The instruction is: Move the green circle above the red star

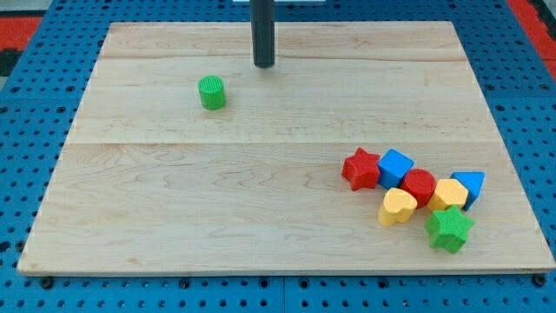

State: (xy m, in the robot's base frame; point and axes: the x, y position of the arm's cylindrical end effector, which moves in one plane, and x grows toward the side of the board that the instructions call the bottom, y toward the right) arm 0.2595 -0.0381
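The green circle (pixel 211 92) is a small green cylinder standing alone in the upper left part of the wooden board (pixel 217 200). The red star (pixel 360 169) lies at the lower right, at the left end of a cluster of blocks. My tip (pixel 263 64) is the lower end of the dark rod near the view's top. It stands up and to the right of the green circle, apart from it, and far up and left of the red star.
Touching or close to the red star's right are a blue cube (pixel 395 166), a red cylinder (pixel 420 186), a yellow heart (pixel 398 207), a yellow block (pixel 448 194), a blue block (pixel 470 184) and a green star (pixel 449 228).
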